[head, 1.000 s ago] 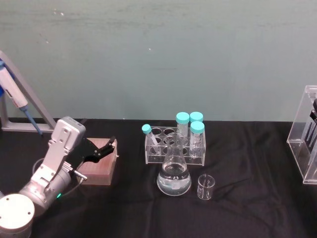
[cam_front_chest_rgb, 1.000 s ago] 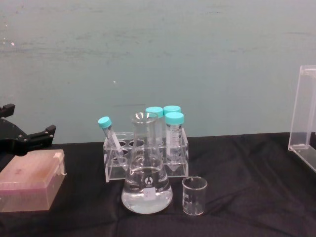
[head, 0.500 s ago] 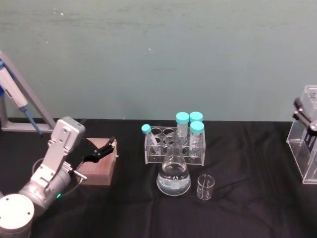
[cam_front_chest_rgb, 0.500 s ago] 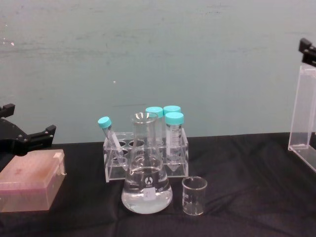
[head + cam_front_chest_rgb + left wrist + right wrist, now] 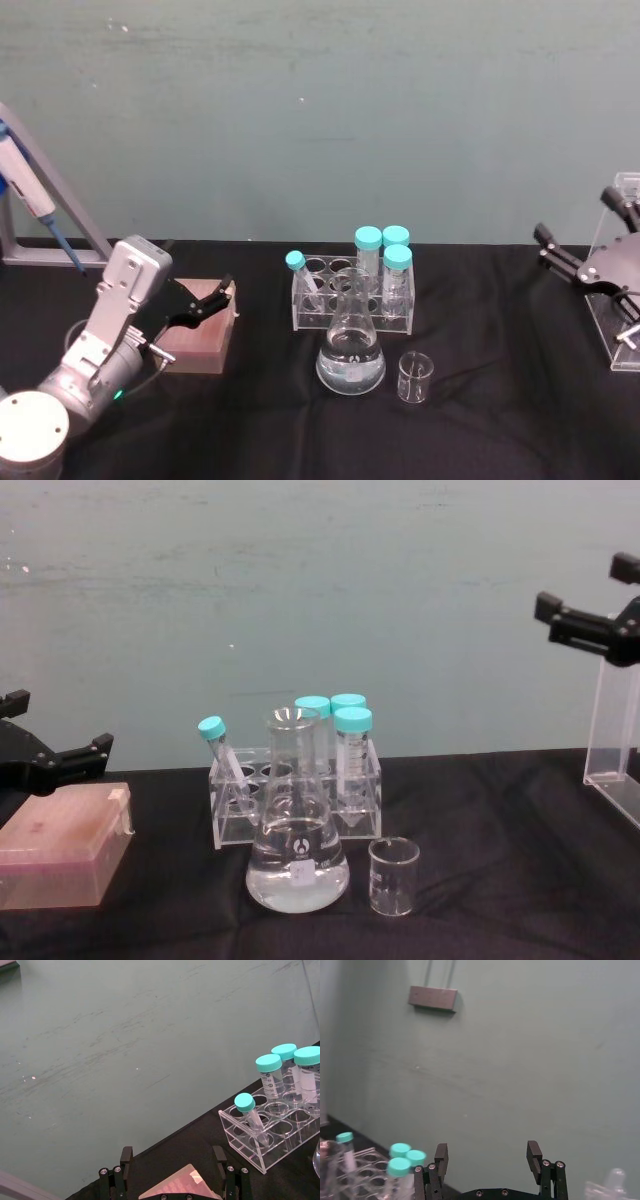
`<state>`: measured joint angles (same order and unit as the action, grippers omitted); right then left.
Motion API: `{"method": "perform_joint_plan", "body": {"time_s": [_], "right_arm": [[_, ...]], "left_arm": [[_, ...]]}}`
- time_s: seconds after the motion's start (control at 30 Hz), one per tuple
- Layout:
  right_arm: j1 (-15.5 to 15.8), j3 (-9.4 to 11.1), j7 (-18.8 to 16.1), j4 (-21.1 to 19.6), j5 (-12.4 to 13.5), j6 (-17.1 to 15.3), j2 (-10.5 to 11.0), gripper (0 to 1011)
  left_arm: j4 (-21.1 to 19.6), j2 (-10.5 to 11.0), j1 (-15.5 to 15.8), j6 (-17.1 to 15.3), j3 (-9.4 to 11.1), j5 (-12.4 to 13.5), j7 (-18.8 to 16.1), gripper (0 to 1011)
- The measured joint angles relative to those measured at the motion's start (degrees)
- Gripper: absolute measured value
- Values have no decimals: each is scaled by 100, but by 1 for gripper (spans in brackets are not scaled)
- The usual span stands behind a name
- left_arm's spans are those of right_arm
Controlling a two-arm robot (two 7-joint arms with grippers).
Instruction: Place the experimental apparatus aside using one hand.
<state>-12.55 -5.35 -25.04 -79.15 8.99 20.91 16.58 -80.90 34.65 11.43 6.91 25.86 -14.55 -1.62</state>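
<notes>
A conical flask (image 5: 351, 355) (image 5: 297, 830) holding clear liquid stands mid-table, with a small glass beaker (image 5: 416, 377) (image 5: 392, 876) just to its right. A tall clear acrylic stand (image 5: 612, 340) (image 5: 612, 730) sits at the table's right edge. My left gripper (image 5: 222, 295) (image 5: 60, 720) (image 5: 172, 1157), on its silver wrist, hovers open over a pinkish box at the left, well away from the glassware. The all-black right gripper (image 5: 575, 215) (image 5: 583, 583) (image 5: 487, 1150) hangs open in the air beside the top of the acrylic stand, holding nothing.
A clear tube rack (image 5: 352, 295) (image 5: 295, 795) (image 5: 270, 1130) with teal-capped tubes stands right behind the flask. The pinkish box (image 5: 200, 335) (image 5: 65, 845) lies at the left. A blue pipette on a grey frame (image 5: 25, 180) occupies the far left. Black cloth covers the table.
The right gripper has come in from the right edge and moved leftward, high up by the acrylic stand. The left gripper and the glassware have stayed put.
</notes>
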Motion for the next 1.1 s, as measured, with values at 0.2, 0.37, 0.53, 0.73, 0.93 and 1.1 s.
{"method": "perform_joint_plan", "body": {"time_s": [0.2,0.37,0.53,0.73,0.93,1.1], "right_arm": [[-131,-202,-338,181,261,-160,89,1004],[-293,-439,-705,429,475,-304,178,1004],[-449,-610,-1038,653,700,-469,244,1004],[-658,-829,-1406,938,894,-650,317,1004],[-830,-1091,-1677,1165,928,-696,393,1004],[-896,-1255,-1779,1244,922,-704,427,1004]], "left_arm": [[0,0,0,0,0,0,0,1000],[0,0,0,0,0,0,0,1000],[0,0,0,0,0,0,0,1000],[0,0,0,0,0,0,0,1000],[0,0,0,0,0,0,0,1000],[0,0,0,0,0,0,0,1000]]}}
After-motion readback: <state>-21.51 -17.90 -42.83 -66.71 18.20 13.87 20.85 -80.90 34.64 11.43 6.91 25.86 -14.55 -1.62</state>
